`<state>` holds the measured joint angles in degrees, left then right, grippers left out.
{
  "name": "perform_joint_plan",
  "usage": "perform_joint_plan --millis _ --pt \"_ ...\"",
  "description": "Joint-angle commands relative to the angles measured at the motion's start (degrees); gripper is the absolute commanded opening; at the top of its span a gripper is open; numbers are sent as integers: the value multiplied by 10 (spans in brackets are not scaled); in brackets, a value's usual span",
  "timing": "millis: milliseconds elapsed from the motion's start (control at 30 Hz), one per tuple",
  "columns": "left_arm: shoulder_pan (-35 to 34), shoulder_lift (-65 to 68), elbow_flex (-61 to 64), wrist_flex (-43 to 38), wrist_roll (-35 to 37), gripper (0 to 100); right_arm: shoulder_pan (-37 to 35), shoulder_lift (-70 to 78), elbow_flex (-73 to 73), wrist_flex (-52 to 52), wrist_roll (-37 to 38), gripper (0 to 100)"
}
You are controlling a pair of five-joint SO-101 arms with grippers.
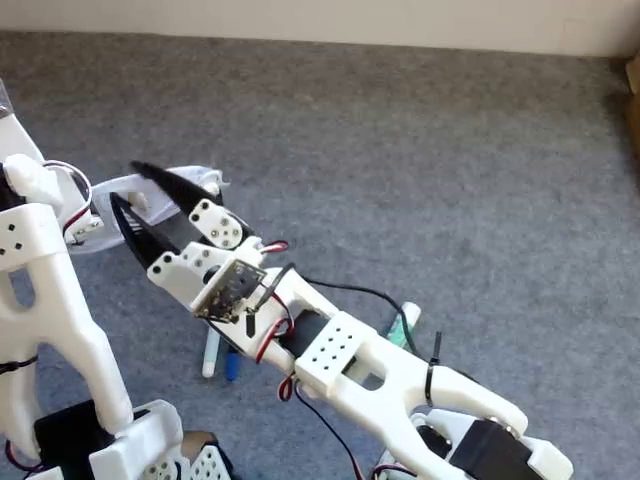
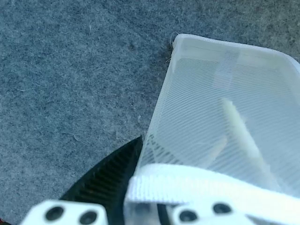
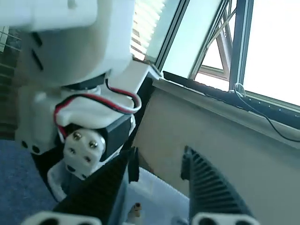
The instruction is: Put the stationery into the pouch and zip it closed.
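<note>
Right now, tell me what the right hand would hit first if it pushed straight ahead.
Most likely the pouch: the right hand is open with the pouch's edge between its fingers. The left arm stands just beyond; depth is hard to judge.

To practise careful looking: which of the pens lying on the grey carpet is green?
The green, white-capped pen, lying alone; the pale pen and the blue pen lie side by side across the right arm from it.

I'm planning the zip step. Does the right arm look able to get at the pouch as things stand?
Probably yes: the right gripper is open, its jaws apart right at the pouch, and nothing seems to lie between them.
</note>
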<state>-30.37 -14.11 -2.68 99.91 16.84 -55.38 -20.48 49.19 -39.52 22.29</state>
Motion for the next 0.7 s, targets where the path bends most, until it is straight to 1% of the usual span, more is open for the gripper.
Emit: perform_joint_plan --millis 0,133,233,333,433,533,667 --pt "2 15 9 3 3 7 6 -12 1 3 8 190" --pt "2 15 9 3 3 7 6 -23 6 7 7 190" --pt "2 15 10 3 3 7 1 -64 24 56 -2 190" --pt "2 15 10 3 3 7 0 -127 29 123 -71 190" --pt "2 15 10 3 3 7 3 -192 29 225 -127 190" --pt "2 15 10 3 3 7 6 -242 29 318 -167 190" --pt "2 15 10 3 3 7 6 -294 29 397 -203 190"
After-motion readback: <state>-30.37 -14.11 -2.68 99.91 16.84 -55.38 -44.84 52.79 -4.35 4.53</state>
